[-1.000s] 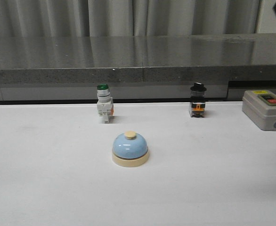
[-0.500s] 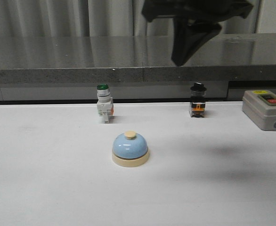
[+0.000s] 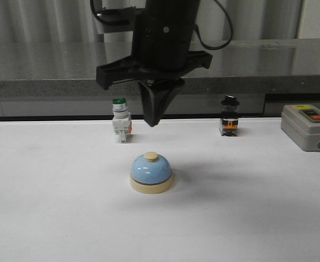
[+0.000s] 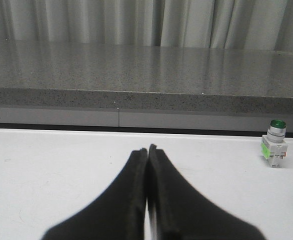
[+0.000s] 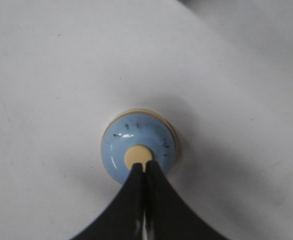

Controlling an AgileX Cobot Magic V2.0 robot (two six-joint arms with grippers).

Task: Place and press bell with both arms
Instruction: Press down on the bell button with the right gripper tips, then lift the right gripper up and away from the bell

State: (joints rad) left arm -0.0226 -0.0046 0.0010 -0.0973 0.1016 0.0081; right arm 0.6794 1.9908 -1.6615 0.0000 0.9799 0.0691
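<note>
Front view puts the bell (image 3: 151,172) on the white table (image 3: 51,218), in front of the green-capped switch (image 3: 121,120) and the black-capped switch (image 3: 229,117), roughly between them and nearer the green one. We see the right gripper (image 3: 153,121) hanging point-down above the bell's cream knob (image 3: 151,156), clear of it, its fingers pressed together into one narrow tip. From the right wrist the closed tip (image 5: 144,167) lines up on the knob's near edge rather than its middle. We judge that to be the main risk: a descent from here could catch the knob's rim or slide onto the glossy dome, so the bell tips or skids instead of ringing. The left gripper (image 4: 147,150), also shut tight, sits over the table, well to the side of the green-capped switch, with the bell out of its sight.
</note>
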